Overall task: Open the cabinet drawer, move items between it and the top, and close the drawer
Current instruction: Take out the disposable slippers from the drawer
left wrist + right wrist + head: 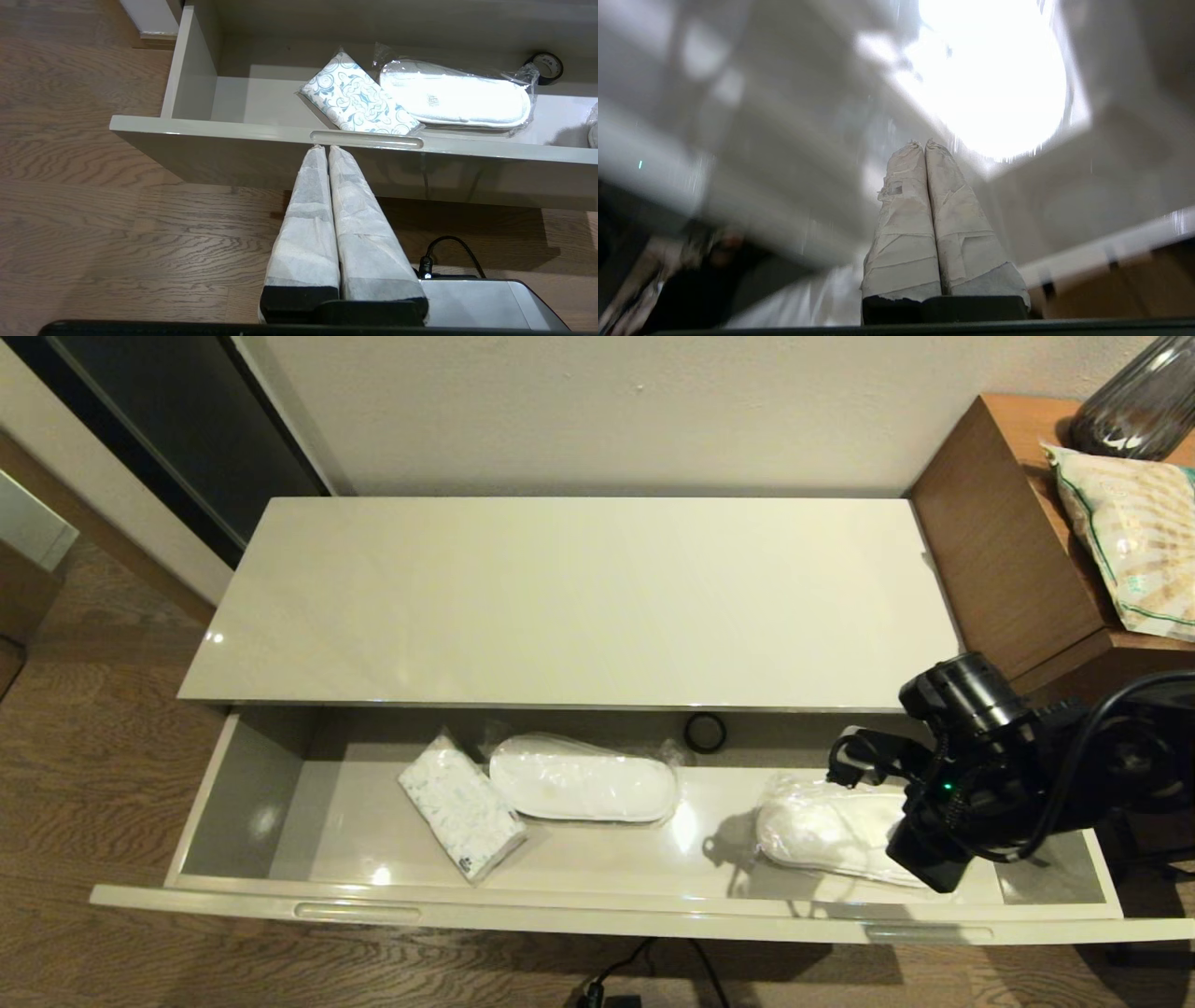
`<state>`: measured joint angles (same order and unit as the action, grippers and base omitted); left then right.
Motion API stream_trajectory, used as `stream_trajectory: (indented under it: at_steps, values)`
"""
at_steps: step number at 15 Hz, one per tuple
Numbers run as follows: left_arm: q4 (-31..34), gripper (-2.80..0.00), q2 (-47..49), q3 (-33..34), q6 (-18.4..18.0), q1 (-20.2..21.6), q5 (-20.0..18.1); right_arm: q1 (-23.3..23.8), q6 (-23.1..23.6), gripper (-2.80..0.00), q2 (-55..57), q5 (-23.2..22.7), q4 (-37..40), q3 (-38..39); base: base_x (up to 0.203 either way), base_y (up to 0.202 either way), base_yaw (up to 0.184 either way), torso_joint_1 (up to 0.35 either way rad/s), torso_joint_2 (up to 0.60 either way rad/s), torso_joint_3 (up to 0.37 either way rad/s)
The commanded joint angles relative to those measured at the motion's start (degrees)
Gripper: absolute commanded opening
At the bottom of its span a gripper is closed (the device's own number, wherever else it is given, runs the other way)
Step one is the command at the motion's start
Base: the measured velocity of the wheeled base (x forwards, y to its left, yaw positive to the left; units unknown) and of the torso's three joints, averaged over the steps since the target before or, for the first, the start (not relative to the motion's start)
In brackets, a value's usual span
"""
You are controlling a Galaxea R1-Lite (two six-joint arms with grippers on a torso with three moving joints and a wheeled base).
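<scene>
The cabinet drawer [597,907] stands pulled fully out below the bare glossy top [579,597]. Two wrapped white slipper pairs lie inside: one near the middle [583,791], one at the right [822,835]. My right arm reaches over the right pair. In the right wrist view my right gripper [923,142] is shut, its tips at the crinkly wrapping on the edge of that bright white pair [994,79]. My left gripper [325,147] is shut and empty, its tips just under the drawer's left recessed slot [366,139], outside the drawer front.
A blue-patterned tissue pack [462,812] lies left of the middle slipper pair. A black tape roll [705,733] sits at the drawer's back. The brown side table [1008,551] at the right carries a bag [1134,541] and a dark vase [1134,411].
</scene>
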<state>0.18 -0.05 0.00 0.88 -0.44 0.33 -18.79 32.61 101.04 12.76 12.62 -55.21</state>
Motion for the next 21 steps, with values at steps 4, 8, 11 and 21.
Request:
stream_trajectory:
  at_steps: [4,8,11,21]
  values:
    - [0.0,-2.8,0.0,0.0,0.1,0.0,0.0,0.3,0.3,-2.8,11.4,0.3,-9.6,-4.0,0.0,0.0,0.0,0.0,0.0,0.0]
    - [0.0,-2.8,0.0,0.0,0.0,0.0,0.0,1.5,0.7,-2.8,13.5,0.9,-10.4,-3.8,0.0,0.0,0.0,0.0,0.0,0.0]
    - [0.0,-2.8,0.0,0.0,0.0,0.0,0.0,2.0,1.5,0.0,16.1,2.7,-14.2,-5.3,0.0,0.0,0.0,0.0,0.0,0.0]
    - [0.0,-2.8,0.0,0.0,0.0,0.0,0.0,6.8,6.4,0.0,20.8,2.0,-18.3,-4.1,0.0,0.0,0.0,0.0,0.0,0.0]
